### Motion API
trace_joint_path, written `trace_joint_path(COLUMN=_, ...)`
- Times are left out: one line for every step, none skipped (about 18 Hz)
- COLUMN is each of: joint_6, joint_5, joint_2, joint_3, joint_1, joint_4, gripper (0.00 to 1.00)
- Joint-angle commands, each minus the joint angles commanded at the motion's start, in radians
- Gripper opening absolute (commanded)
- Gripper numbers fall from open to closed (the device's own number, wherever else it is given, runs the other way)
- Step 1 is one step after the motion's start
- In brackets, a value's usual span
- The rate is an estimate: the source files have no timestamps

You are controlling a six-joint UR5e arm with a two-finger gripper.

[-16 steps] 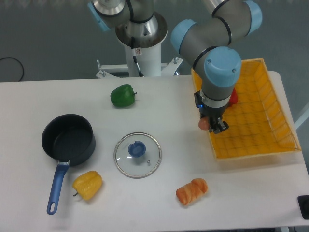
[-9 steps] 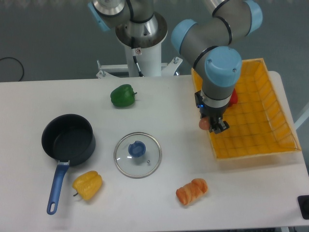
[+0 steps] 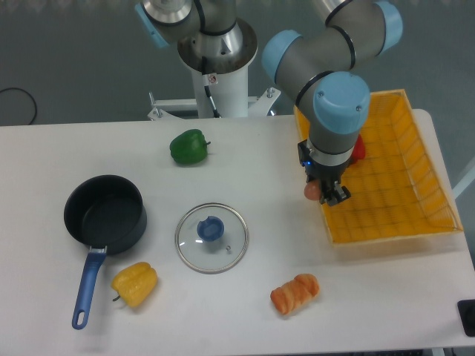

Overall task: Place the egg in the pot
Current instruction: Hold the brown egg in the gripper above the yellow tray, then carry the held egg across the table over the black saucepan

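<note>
The egg (image 3: 312, 190) is a small brown-orange oval held in my gripper (image 3: 323, 191), which is shut on it at the left edge of the orange tray (image 3: 393, 185). Only the egg's left part shows; the fingers hide the rest. The pot (image 3: 105, 211) is a round dark saucepan with a long blue handle (image 3: 87, 285); it stands empty at the left of the table, far from the gripper.
A glass lid (image 3: 211, 237) with a blue knob lies between pot and gripper. A green pepper (image 3: 188, 147) sits at the back, a yellow pepper (image 3: 134, 283) near the pot handle, an orange croissant-like bread (image 3: 295, 293) in front. A red object (image 3: 358, 150) lies in the tray behind the arm.
The gripper with the egg has not moved; nor has anything else.
</note>
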Motion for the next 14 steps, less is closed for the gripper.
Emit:
trace_joint_path(joint_6=-0.017, joint_5=0.0, joint_2=0.011, joint_3=-0.002, joint_1=-0.006, joint_4=-0.002, gripper=0.41)
trace_joint_path(joint_6=-0.04, joint_5=0.0, joint_2=0.012, joint_3=-0.003, joint_1=-0.02, joint_4=-0.003, gripper=0.41)
trace_joint_path(joint_6=-0.063, joint_5=0.0, joint_2=0.014, joint_3=-0.005, joint_1=-0.037, joint_4=-0.003, gripper=0.41)
trace_joint_path(joint_6=-0.09, joint_5=0.0, joint_2=0.015, joint_3=-0.005, joint_1=-0.051, joint_4=-0.005, gripper=0.41)
trace_joint_path(joint_6=-0.118, joint_5=-0.002, joint_2=0.017, joint_3=-0.005, joint_1=-0.072, joint_4=-0.009, gripper=0.41)
trace_joint_path(joint_6=-0.147, joint_5=-0.003, joint_2=0.025, joint_3=-0.005, joint_1=-0.09, joint_4=-0.009, gripper=0.41)
trace_joint_path(joint_6=-0.179, joint_5=-0.005, joint_2=0.026, joint_3=-0.005, joint_1=-0.113, joint_4=-0.009, gripper=0.41)
trace_joint_path(joint_6=-0.218, joint_5=-0.012, joint_2=0.026, joint_3=-0.005, joint_1=-0.138, joint_4=-0.009, gripper=0.41)
trace_joint_path(joint_6=-0.253, joint_5=-0.02, joint_2=0.028, joint_3=-0.003, joint_1=-0.158, joint_4=-0.008, gripper=0.41)
trace_joint_path(joint_6=-0.285, joint_5=-0.026, joint_2=0.029, joint_3=-0.005, joint_1=-0.182, joint_4=-0.008, gripper=0.41)
trace_joint_path(joint_6=-0.317, joint_5=-0.034, joint_2=0.029, joint_3=-0.005, joint_1=-0.208, joint_4=-0.008, gripper=0.41)
trace_joint_path(joint_6=-0.353, joint_5=-0.038, joint_2=0.029, joint_3=-0.003, joint_1=-0.235, joint_4=-0.006, gripper=0.41)
trace_joint_path(joint_6=-0.383, joint_5=-0.041, joint_2=0.029, joint_3=-0.003, joint_1=-0.256, joint_4=-0.003, gripper=0.41)
trace_joint_path(joint_6=-0.411, joint_5=-0.044, joint_2=0.029, joint_3=-0.002, joint_1=-0.279, joint_4=-0.002, gripper=0.41)
